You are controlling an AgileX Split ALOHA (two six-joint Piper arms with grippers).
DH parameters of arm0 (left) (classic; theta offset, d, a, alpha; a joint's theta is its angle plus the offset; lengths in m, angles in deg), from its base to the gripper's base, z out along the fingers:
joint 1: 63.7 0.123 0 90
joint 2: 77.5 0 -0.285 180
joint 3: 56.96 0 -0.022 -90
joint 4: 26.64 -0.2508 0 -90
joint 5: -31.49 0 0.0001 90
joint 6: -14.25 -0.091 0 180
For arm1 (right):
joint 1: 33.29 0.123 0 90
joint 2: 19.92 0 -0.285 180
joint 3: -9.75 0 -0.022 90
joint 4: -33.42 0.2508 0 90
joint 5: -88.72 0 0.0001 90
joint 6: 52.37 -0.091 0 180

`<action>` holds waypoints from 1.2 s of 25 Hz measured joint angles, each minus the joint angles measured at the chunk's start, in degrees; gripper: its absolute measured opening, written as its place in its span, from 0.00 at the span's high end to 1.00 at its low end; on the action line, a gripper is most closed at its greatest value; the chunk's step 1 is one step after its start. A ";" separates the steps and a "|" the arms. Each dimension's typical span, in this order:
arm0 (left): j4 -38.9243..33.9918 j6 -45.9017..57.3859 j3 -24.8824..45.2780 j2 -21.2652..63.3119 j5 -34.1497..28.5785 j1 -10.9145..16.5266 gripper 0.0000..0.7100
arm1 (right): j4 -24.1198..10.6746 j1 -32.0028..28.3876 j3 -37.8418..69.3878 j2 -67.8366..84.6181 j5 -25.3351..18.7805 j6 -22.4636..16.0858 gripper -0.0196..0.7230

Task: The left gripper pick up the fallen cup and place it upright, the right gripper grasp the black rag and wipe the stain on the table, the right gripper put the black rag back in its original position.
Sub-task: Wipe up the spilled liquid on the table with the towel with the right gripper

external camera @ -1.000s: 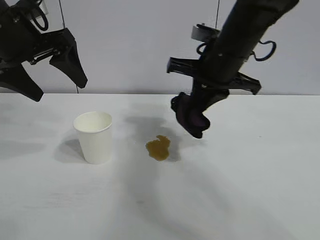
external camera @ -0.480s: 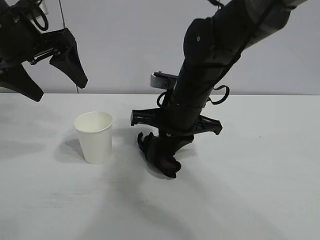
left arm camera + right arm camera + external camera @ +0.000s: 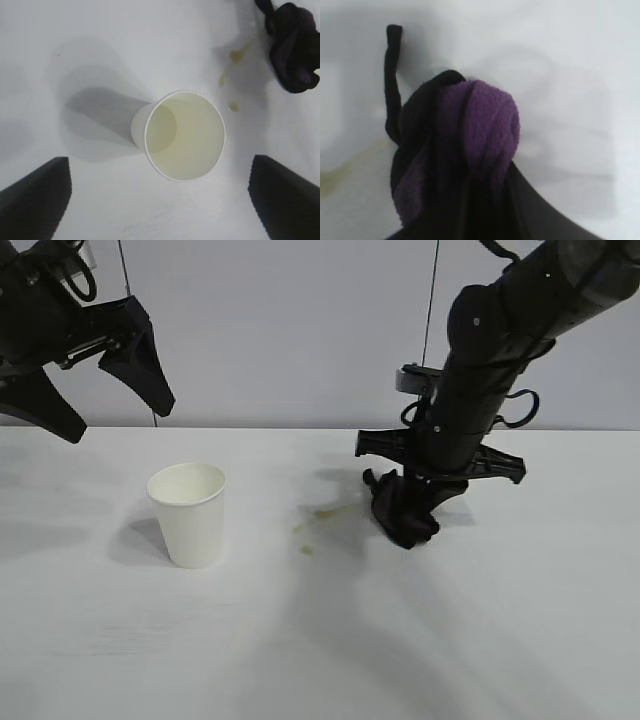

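While the two arms stand well apart, the scene counts out as follows.

Cup: one white paper cup (image 3: 188, 513) stands upright on the table (image 3: 120, 640), mouth up, alone on the left half; the left wrist view looks straight down into its bare inside (image 3: 185, 136).

Stain: one mark, thinned to a faint amber streak (image 3: 322, 517) with a few small drops (image 3: 233, 106) beside it, lying between the cup and the rag, apart from the cup.

Black rag: one bunched cloth (image 3: 402, 512), black with purple folds (image 3: 485, 125), pressed down on the table just right of the streak's end; a thin black tail of it sticks out to one side in the right wrist view.

Right gripper: one, (image 3: 410, 515) pointing steeply down at the middle of the table, its crossbar level above the cloth. Its jaws stand narrow, clamped on the black rag, which bulges out below the tips and touches the tabletop.

Left gripper: one, (image 3: 105, 405) hanging in the air at the upper left, above and behind the cup, touching nothing. Its two wedge-shaped fingers (image 3: 140, 365) are spread wide and hold nothing; in its own wrist view the cup sits between the two dark tips, well below them.

Table: one wide white top, carrying only the cup, the streak and the rag.
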 joint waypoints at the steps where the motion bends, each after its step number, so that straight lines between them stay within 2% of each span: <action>1: 0.00 0.00 0.00 0.00 0.00 0.00 0.02 | -0.11 -0.40 -0.02 0.00 -0.05 -0.05 0.84; 6: 0.00 0.00 0.00 0.00 0.00 0.00 0.02 | 0.94 1.41 -0.20 0.00 -0.30 0.96 0.84; 11: 0.00 0.00 0.00 0.00 0.00 0.00 0.02 | 4.77 10.13 -0.20 -0.22 0.75 1.50 0.84; 15: 0.00 0.00 0.00 0.00 0.00 0.00 0.02 | 5.51 15.91 -0.15 -0.37 1.11 1.62 0.84; 18: 0.00 0.00 0.00 0.00 0.00 0.00 0.02 | 5.64 17.25 -0.15 -0.42 1.19 1.62 0.84; 23: 0.00 0.00 0.00 0.00 0.00 0.00 0.02 | 5.38 15.47 -0.46 -1.20 2.39 0.33 0.84; 30: 0.00 0.00 0.00 0.00 -0.05 0.00 0.02 | 3.90 6.14 -2.67 -2.49 2.46 -0.53 0.84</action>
